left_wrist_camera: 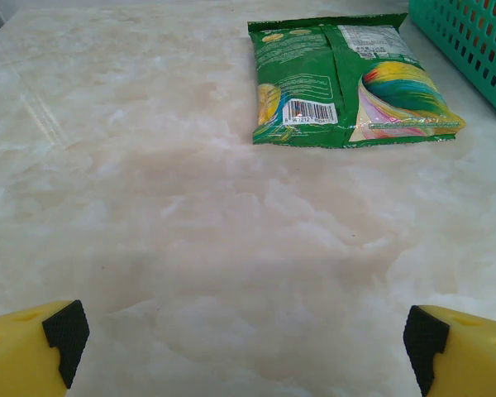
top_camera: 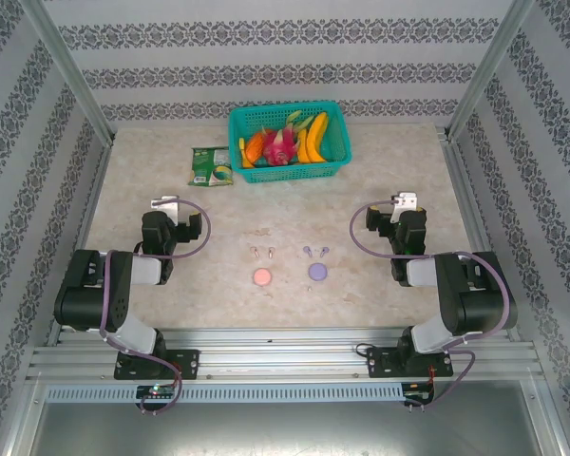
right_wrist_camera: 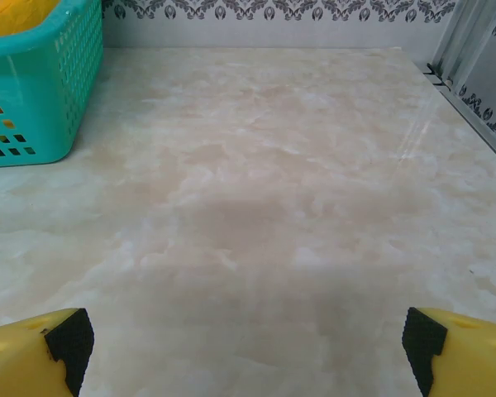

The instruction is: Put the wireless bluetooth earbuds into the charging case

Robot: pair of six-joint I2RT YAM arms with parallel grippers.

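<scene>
reaching for a first earbud is judged to be the step in hand, and nothing is held: the left gripper point(left_wrist_camera: 248, 351) and the right gripper point(right_wrist_camera: 248, 351) are both seen spread wide over bare table point(top_camera: 285, 209). the pink earbuds point(top_camera: 261, 253) lie just behind the pink charging case point(top_camera: 262, 276), and the lilac earbuds point(top_camera: 314, 251) just behind the lilac charging case point(top_camera: 317, 272), all between the two arms. whether the cases are open cannot be told. a narrowed opening and a straight descent over one stem would likely serve best, since the pieces are tiny and close together. ample open surface is seen around them; the green fruit basket point(top_camera: 291, 173) and snack bag point(top_camera: 211, 165) are well apart at the far side, and the frame posts point(top_camera: 74, 81) stand at the edges.
</scene>
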